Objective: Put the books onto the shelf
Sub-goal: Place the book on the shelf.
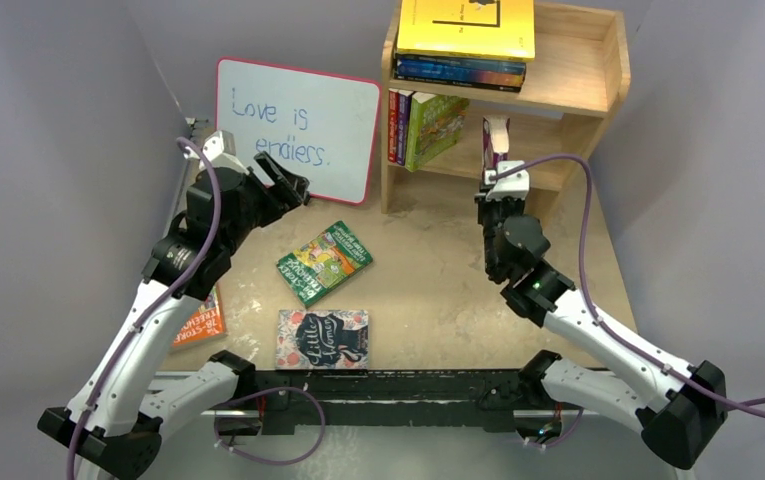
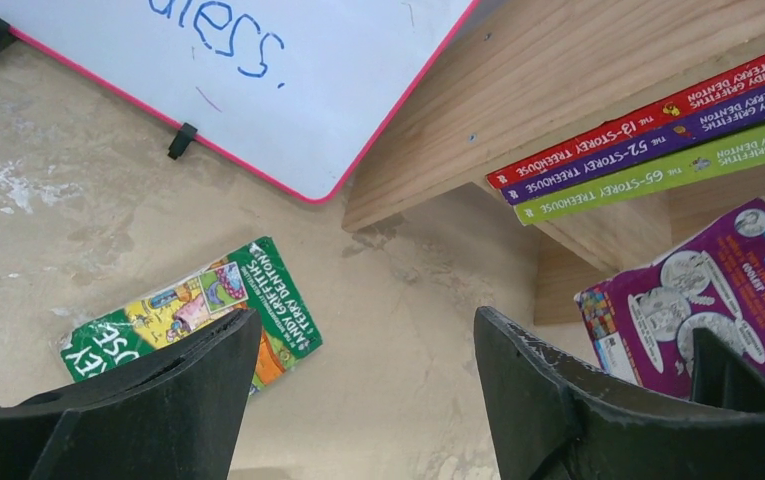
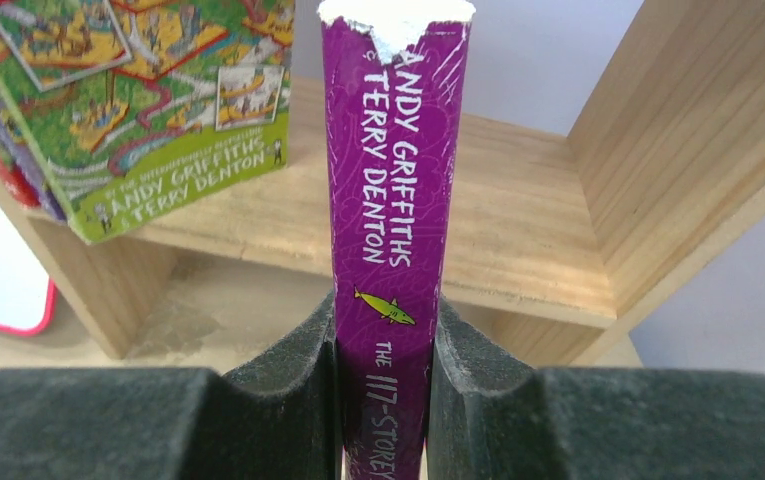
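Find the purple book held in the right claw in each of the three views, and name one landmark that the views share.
Top external: the purple book stands upright in front of the shelf's lower tier, right of centre.
Left wrist: lower right, cover showing.
Right wrist: centre, spine towards the camera, clamped in the right claw.
Shared landmark: the wooden shelf, seen in all three.

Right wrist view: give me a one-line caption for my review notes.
Right gripper clamps the spine of a purple book, held upright before the lower tier of the wooden shelf.
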Tool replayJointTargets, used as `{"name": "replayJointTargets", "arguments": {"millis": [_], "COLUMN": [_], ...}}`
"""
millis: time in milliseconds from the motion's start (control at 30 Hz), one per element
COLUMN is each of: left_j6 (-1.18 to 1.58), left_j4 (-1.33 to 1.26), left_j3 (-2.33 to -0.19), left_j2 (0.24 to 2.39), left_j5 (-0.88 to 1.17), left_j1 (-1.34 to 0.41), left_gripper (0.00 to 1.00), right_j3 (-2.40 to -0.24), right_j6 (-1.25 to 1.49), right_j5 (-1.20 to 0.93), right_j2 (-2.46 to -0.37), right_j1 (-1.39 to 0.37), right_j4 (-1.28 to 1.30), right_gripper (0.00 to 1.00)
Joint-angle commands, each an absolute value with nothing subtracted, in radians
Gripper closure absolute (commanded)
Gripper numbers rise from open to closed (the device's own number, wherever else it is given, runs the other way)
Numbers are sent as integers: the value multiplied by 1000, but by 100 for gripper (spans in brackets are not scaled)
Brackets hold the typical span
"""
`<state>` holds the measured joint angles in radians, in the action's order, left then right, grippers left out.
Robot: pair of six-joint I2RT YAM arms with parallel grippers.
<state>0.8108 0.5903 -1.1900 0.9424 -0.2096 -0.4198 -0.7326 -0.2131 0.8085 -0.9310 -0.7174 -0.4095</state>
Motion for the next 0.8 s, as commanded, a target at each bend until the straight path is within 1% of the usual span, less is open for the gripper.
{"name": "replayJointTargets", "arguments": {"millis": [0,200,400,767], "left_j6": [818,823,833,878], "left_j4": [516,507,479,318], "left_j3": [-1181,-1174,-1157,-1136], "left_j2": [947,959,976,1072], "left_j5": [-170,-159,-140,-54], "left_j1": [-419,-419,-419,-419], "left_gripper": [23,24,24,26], "right_j3": [-842,-837,-786,-677], "right_j6": [-219,-332,-433,-602], "right_j5": [755,712,677,618], "right_j2": [-938,-957,-970,-1083], "right_j1": [-675,-665,-657,-646], "right_j4": [-617,-797,-974,-1418], "right_gripper": [100,100,100,100]}}
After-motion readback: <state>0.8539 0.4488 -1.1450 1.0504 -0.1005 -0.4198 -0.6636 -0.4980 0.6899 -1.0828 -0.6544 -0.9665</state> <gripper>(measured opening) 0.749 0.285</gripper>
